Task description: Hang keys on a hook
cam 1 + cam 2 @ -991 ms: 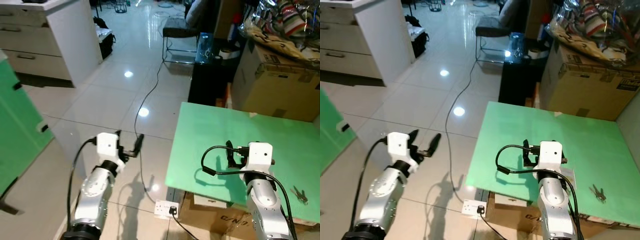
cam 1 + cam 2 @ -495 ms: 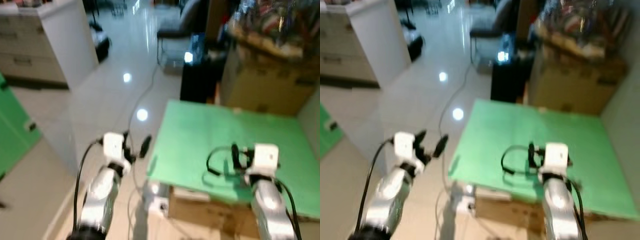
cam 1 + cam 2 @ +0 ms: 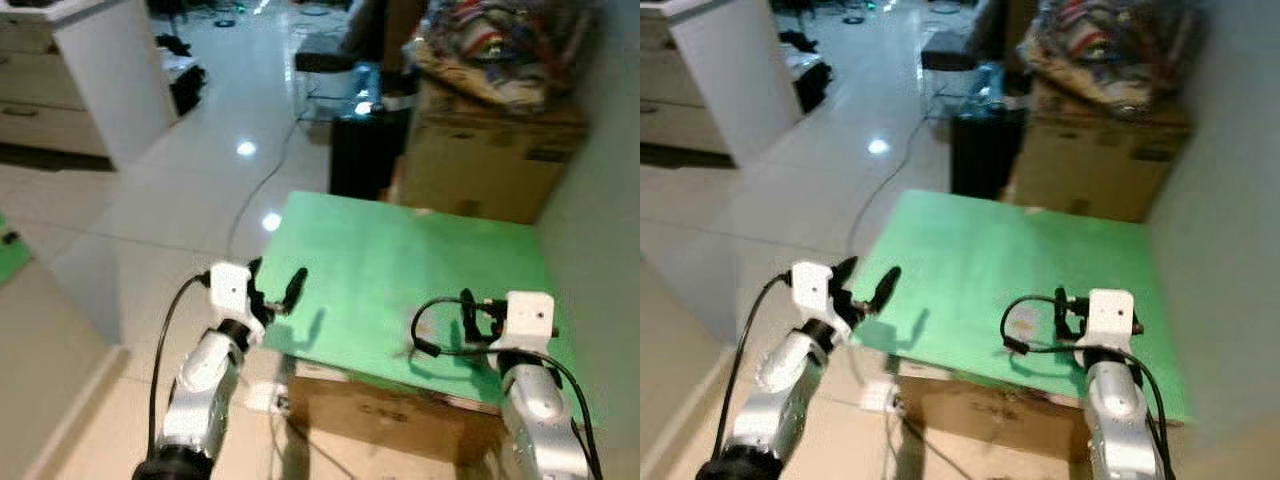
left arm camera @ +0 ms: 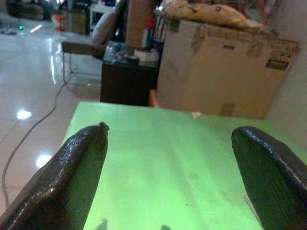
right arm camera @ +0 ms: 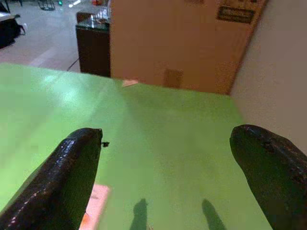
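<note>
A green tabletop (image 3: 400,260) lies in front of me, resting on a cardboard box. My left gripper (image 3: 275,282) hovers at the table's front left corner, fingers spread wide with nothing between them; in the left wrist view the left gripper (image 4: 168,139) looks across the green surface. My right gripper (image 3: 475,312) is held well above the front right part of the table, also open and empty. In the right wrist view the right gripper (image 5: 165,136) frames bare green surface, with a pale slip of paper (image 5: 93,206) just below it.
Behind the table stand a large cardboard box (image 3: 490,150) with a heaped bag (image 3: 500,40) on top and a black cabinet (image 3: 365,150). A plain wall (image 3: 600,200) runs along the right. A cable (image 3: 255,190) crosses the glossy floor; a white cabinet (image 3: 90,70) is far left.
The whole view has shifted: the camera has swung and closed in, so the green table now sits centred and nearer. Both arms have moved with the camera, grippers open.
</note>
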Tool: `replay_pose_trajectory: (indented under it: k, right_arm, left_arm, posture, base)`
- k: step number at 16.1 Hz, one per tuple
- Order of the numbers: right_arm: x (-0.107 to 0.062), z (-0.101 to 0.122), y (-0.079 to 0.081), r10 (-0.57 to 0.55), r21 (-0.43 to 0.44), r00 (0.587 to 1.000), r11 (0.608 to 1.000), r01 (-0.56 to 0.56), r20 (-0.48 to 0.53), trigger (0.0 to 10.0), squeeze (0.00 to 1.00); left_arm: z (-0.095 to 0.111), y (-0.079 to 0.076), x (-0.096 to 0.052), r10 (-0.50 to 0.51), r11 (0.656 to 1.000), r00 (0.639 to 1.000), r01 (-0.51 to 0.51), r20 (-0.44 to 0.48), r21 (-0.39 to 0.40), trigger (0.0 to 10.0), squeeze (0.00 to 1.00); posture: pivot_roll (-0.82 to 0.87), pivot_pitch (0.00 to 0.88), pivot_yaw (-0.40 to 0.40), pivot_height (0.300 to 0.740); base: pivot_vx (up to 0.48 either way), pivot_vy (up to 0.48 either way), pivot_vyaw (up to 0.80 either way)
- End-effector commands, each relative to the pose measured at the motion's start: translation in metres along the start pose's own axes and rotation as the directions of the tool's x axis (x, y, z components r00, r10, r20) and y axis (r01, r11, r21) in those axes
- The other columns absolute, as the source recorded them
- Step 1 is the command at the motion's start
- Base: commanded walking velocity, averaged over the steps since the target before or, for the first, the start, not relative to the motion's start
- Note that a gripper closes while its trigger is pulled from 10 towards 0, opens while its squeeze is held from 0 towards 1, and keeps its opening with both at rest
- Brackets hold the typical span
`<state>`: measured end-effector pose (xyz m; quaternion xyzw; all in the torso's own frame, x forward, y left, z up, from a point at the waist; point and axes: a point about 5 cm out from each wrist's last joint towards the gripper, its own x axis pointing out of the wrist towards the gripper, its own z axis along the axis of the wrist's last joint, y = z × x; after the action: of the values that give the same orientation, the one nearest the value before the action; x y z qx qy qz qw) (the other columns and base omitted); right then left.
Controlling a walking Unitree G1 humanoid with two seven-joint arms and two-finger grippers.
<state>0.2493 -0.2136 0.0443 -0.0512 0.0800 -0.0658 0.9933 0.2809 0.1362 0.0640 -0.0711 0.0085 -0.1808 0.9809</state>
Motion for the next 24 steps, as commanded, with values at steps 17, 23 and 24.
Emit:
replay_pose_trajectory:
  k: [17,23,24]
  right_arm:
    - [0.033,-0.025,0.020,0.020,-0.007,0.984,1.000,-0.022,-0.176,10.0,0.00]
    - [0.037,-0.029,-0.001,-0.011,-0.074,0.979,0.997,-0.004,-0.202,10.0,0.00]
    - [0.034,-0.029,-0.010,-0.024,-0.078,0.981,0.997,0.009,-0.192,10.0,0.00]
  left_arm:
    - [-0.009,-0.037,0.012,-0.456,0.883,0.867,0.469,-0.202,0.023,10.0,0.00]
    - [-0.021,-0.032,0.012,-0.249,0.961,0.955,0.222,-0.164,-0.166,10.0,0.00]
    - [-0.030,-0.018,0.009,-0.156,0.971,0.968,0.113,-0.199,-0.212,10.0,0.00]
  posture:
    - [-0.05,0.045,0.106,0.740]
    - [-0.10,0.004,0.050,0.740]
    - [-0.12,0.000,0.021,0.740]
  base:
    - [0.000,0.000,0.00]
    - [0.000,0.000,0.00]
    - [0.000,0.000,0.00]
